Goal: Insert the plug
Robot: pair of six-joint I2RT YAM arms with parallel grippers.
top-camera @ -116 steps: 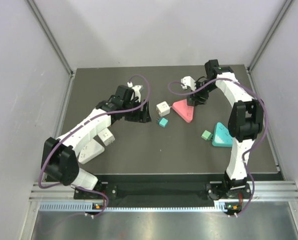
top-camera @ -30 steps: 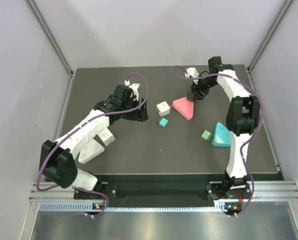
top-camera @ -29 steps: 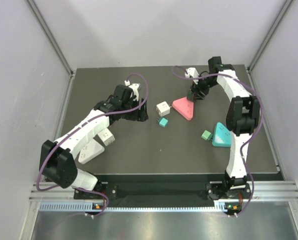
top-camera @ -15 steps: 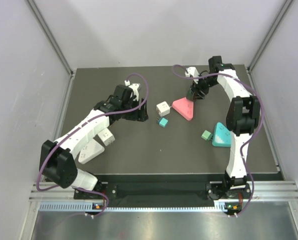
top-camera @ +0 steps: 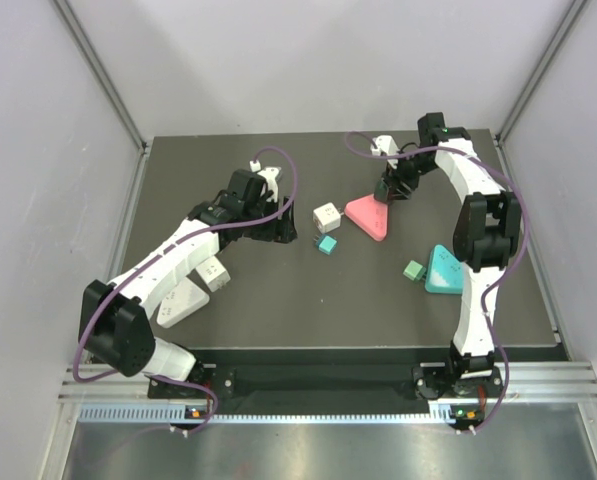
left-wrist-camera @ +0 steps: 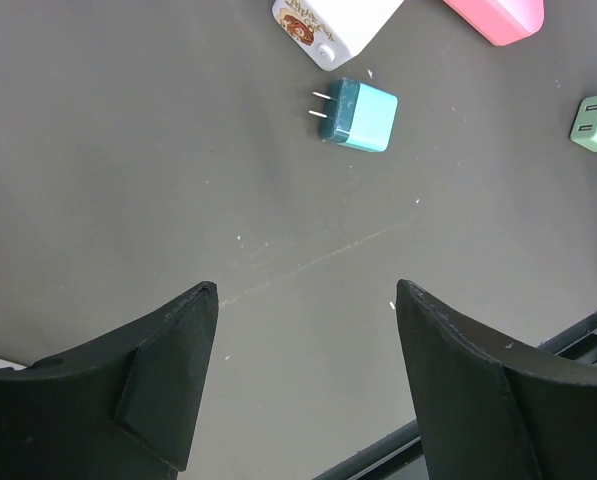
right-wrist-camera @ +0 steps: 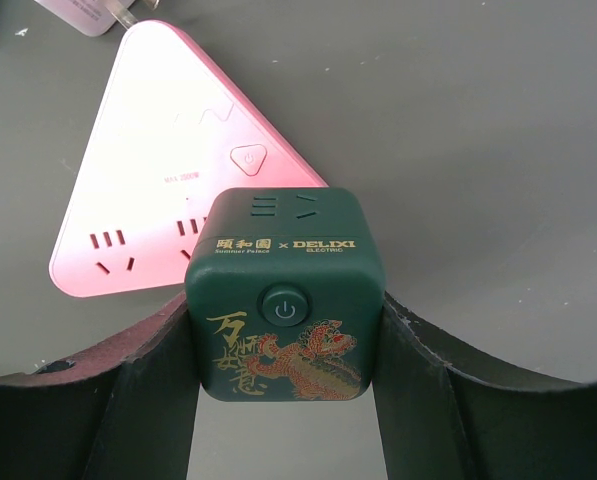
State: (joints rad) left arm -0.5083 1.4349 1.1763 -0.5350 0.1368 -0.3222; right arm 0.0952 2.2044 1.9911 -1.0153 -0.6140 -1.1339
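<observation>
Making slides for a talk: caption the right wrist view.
Right gripper holds a dark green dragon-printed cube plug by a pink triangular power strip.

Within the right gripper [right-wrist-camera: 286, 312], a cube socket [right-wrist-camera: 283, 250], with a triangular power strip [right-wrist-camera: 168, 170] just beyond, leftward; ahead of the left gripper [left-wrist-camera: 305, 288], a two-pronged plug [left-wrist-camera: 363, 113], a cube adapter [left-wrist-camera: 336, 22] just beyond it.

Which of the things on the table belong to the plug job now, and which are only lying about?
In the job: dark green cube plug with a dragon picture, held in the right gripper; pink triangular power strip near it.
Lying about: small teal two-pin plug; white cube adapter; light green plug; teal triangular power strip.
</observation>
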